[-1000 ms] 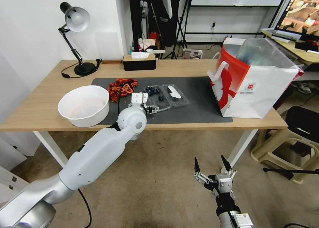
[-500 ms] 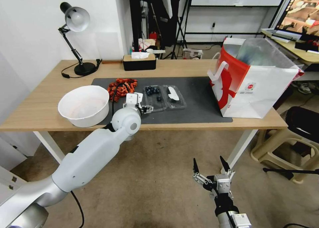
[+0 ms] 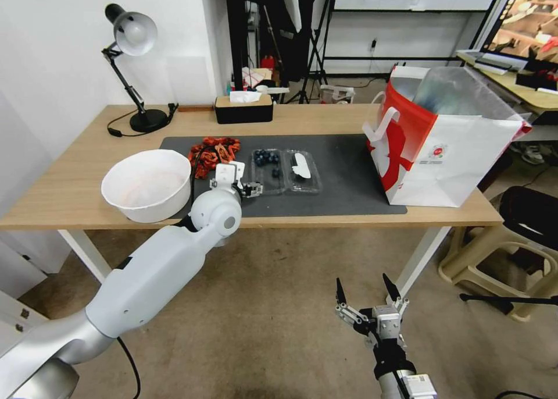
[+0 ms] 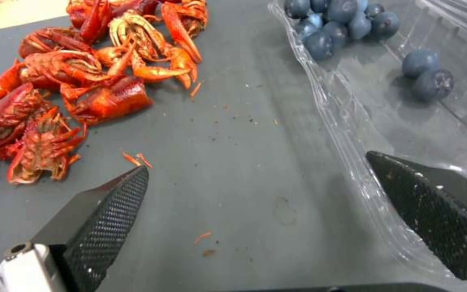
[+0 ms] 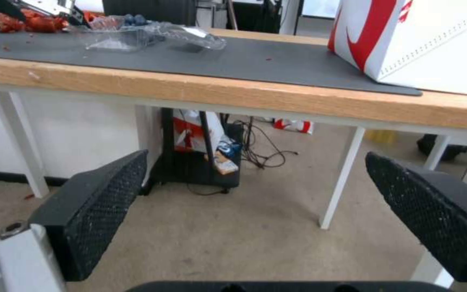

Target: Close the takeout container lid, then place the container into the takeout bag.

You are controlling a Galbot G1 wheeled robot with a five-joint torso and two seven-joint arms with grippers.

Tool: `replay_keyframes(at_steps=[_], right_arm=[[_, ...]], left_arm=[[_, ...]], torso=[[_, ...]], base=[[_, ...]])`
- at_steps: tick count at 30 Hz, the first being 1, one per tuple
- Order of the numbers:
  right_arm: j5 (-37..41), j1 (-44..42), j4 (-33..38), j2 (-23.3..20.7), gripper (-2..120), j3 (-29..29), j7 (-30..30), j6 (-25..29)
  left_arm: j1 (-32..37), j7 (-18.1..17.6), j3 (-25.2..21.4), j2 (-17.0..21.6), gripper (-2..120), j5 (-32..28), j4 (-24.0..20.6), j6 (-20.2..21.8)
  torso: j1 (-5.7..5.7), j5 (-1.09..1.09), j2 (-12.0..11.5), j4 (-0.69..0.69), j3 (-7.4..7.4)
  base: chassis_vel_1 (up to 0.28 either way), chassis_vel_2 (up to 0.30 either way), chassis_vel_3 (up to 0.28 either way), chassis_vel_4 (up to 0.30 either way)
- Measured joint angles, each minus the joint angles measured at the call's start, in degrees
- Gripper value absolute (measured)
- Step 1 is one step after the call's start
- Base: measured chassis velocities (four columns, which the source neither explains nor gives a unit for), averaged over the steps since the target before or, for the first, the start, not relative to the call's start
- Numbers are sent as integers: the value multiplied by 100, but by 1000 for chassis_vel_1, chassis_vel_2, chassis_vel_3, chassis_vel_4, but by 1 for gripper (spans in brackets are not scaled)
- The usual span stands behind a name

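The left tool (image 3: 251,188) hangs low over the dark mat (image 3: 343,181) on the surface (image 3: 70,195), its fingers (image 4: 109,211) spread apart and holding nothing. To its left sits the round white bowl (image 3: 146,184), and just beyond it lies a heap of red crayfish (image 3: 214,152). One finger stands over the near left rim of the takeout container (image 3: 268,165), which lies open and flat on the mat with blueberries (image 4: 341,18) in its tray half. The lid (image 3: 302,169) lies flat on the far side from the tool, label up. Well to the right stands the takeout bag (image 3: 447,149), upright and open. The right tool (image 3: 366,294) hangs below the surface edge, fingers wide apart and empty.
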Motion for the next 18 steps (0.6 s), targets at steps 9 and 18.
replay_keyframes(at_steps=[9, 18], right_arm=[[-14, 8, -14, 0, 100, -13, -6, 3], [-37, 20, -15, 0, 100, -48, -10, 3]], left_arm=[[69, 203, -81, 24, 100, 32, -103, -192], [372, 719, -261, 144, 100, -39, -518, -861]], torso=[[0, 0, 0, 0, 0], [0, 0, 0, 0, 0]], base=[[0, 0, 0, 0], [0, 0, 0, 0]])
